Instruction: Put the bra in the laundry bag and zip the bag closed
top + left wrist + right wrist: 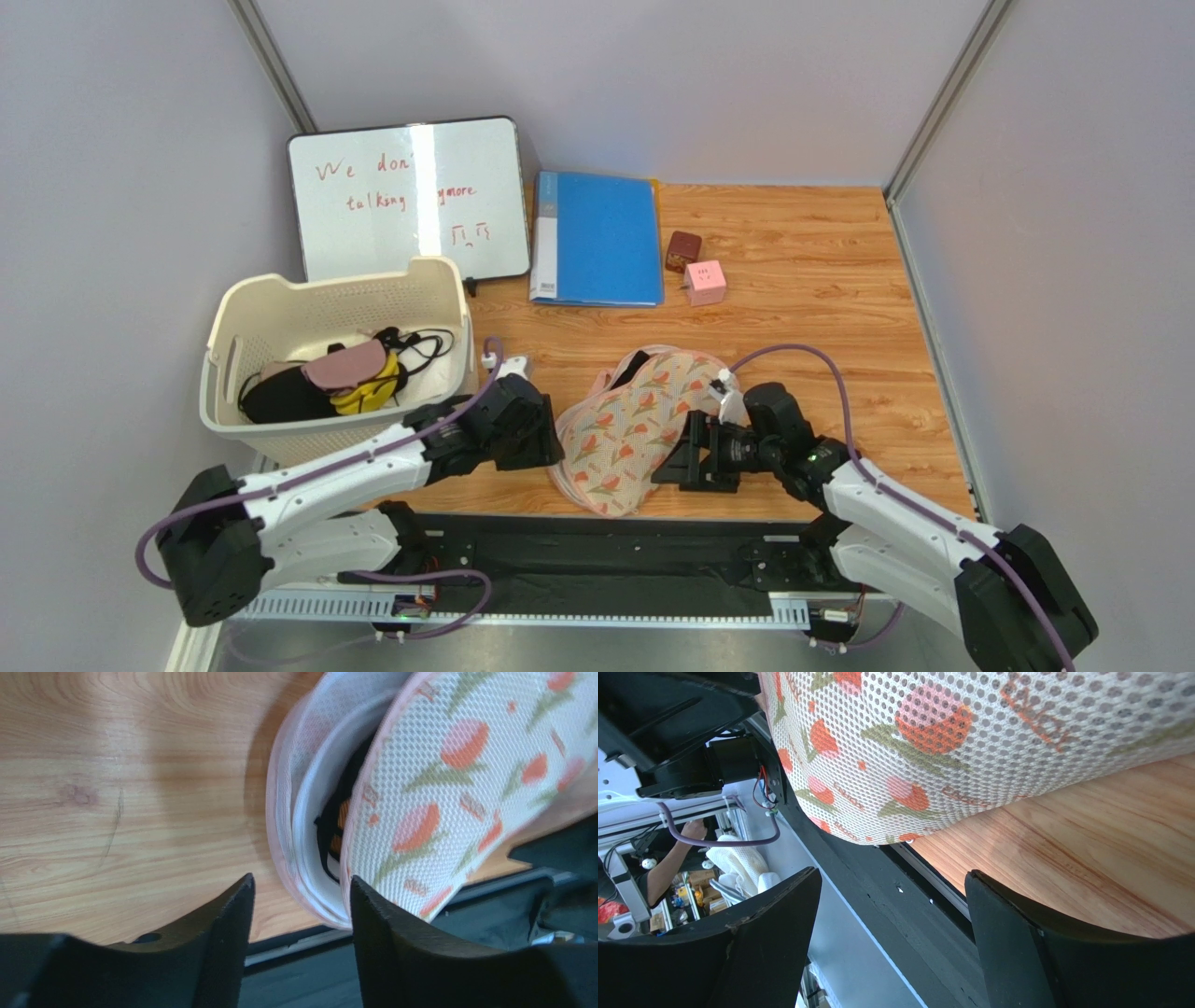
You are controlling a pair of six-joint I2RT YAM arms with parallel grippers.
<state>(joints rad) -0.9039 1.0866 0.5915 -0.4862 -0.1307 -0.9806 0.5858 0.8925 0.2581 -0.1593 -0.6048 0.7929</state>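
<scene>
The laundry bag [631, 427] lies flat close to the near edge of the table [842, 280], its closest end reaching the black rail [589, 539]; bare wood stretches to its right and beyond it; the cream basket [232, 322] crowds the left, and a blue folder [596, 238] and a whiteboard [407, 196] line the far side. We see the bag as soft honeycomb mesh, beige-pink with a red-and-green tulip print and pink edging; its rounded clamshell halves are parted along the left rim; in that gap the bra [339, 820] shows as a sliver of orange with black strap, tucked inside the white lining. The left gripper [298, 906] stands partly open with the bag's rim between its black fingertips [235, 903]; we cannot tell whether they touch it; the right gripper [892, 903] gapes wide and holds nothing, just beside the bag's right flank.
</scene>
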